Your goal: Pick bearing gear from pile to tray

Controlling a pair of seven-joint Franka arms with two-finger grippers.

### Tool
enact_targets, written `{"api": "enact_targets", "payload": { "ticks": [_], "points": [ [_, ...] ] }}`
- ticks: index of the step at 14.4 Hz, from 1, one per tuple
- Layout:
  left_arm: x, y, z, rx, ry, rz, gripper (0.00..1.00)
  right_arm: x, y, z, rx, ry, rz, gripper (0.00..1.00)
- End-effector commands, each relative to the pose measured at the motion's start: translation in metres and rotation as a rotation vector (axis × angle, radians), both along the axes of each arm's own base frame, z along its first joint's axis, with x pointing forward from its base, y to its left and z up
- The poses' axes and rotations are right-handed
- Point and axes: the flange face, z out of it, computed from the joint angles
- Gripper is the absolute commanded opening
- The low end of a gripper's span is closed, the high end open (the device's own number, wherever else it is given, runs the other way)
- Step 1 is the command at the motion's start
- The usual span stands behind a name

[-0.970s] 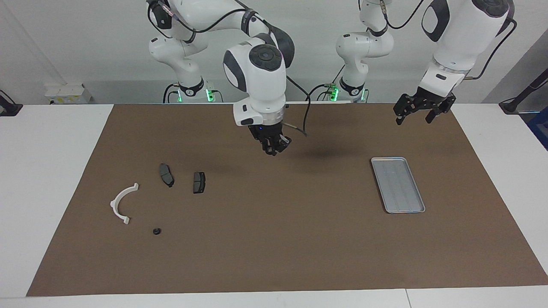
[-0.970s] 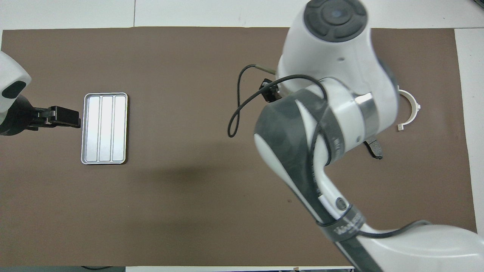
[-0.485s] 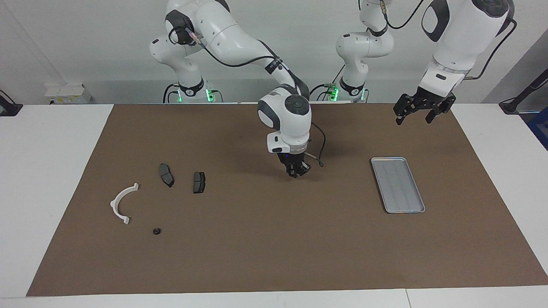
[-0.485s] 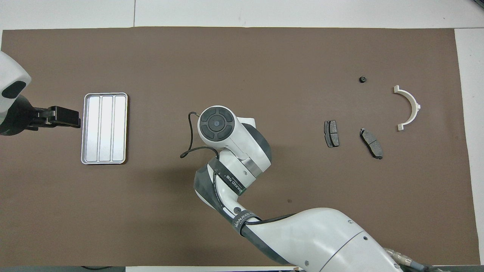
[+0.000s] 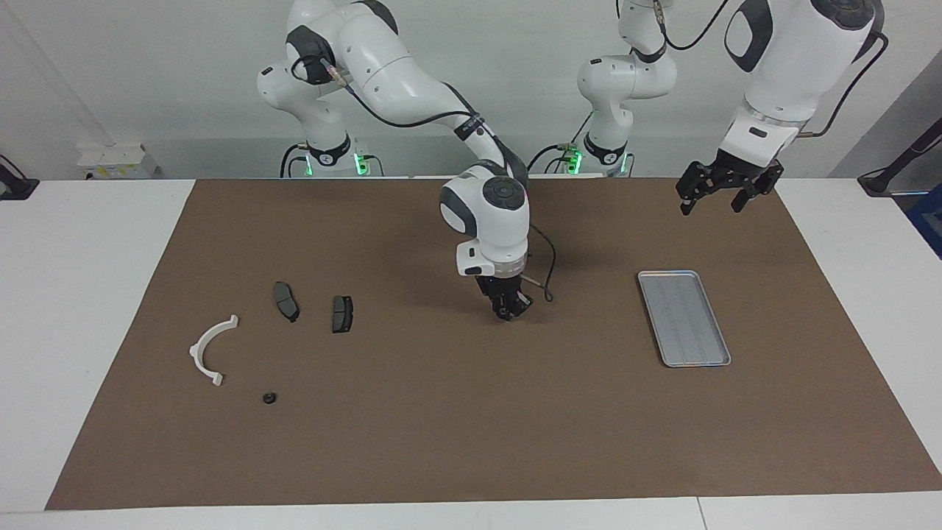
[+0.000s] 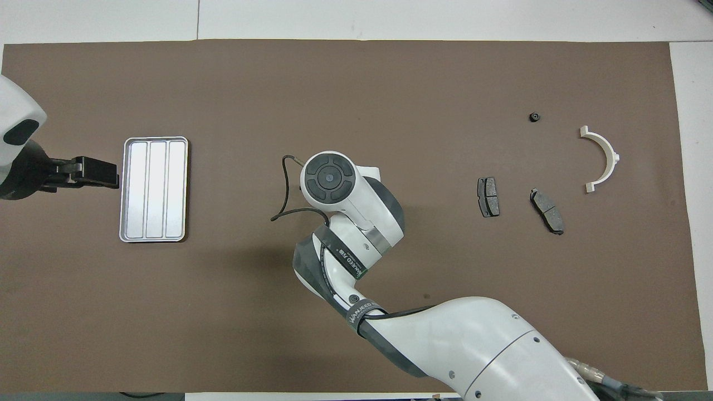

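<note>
Brown mat (image 5: 441, 427) covers the table, and on it you see all the parts. Your right gripper (image 5: 509, 309) hangs low over the middle of the mat, between the tray (image 5: 684, 317) and the pile, pointing down. Its fingertips are a few centimetres apart, but you cannot tell whether a small part sits between them. In the overhead view the wrist of the right arm hides this gripper completely.

Your left gripper (image 5: 721, 193) waits in the air at the left arm's end of the table, near the tray. Its fingers (image 5: 685, 200) stand wide apart and hold nothing.

One small black gear (image 5: 269, 398) lies on the mat toward the right arm's end, farther from the robots than the other parts. The white arc (image 5: 210, 350) lies near it. The two dark brake pads (image 5: 286, 300) lie side by side, a little apart, nearer to the robots than the gear. The light grey tray shows only its lengthwise ridges inside; no part is visible in it.
</note>
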Motion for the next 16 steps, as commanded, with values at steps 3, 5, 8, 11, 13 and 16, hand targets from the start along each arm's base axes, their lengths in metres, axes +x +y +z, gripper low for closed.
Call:
{"api": "enact_targets", "payload": {
  "ticks": [3,5,8,11,13,16],
  "points": [
    [-0.007,0.011,0.008,-0.007,-0.014,0.018,1.0,0.003,0.001,0.0,0.006,-0.021,-0.008,0.21],
    [-0.007,0.012,0.011,-0.01,-0.026,0.028,1.0,0.004,-0.001,0.0,0.004,-0.021,-0.011,0.76],
    [-0.008,0.01,0.014,-0.009,-0.031,0.03,1.0,0.005,-0.003,0.002,-0.016,-0.005,-0.012,1.0],
    [-0.016,0.006,0.017,-0.007,-0.02,0.044,1.0,0.021,-0.023,0.024,-0.096,0.029,-0.001,1.0],
    [-0.023,-0.019,0.015,-0.001,0.012,0.081,1.0,0.047,-0.06,0.063,-0.125,0.056,0.055,1.0],
    [-0.036,-0.082,0.016,-0.004,0.007,0.144,1.0,0.087,-0.166,0.128,-0.098,0.062,0.186,1.0]
  ]
}}
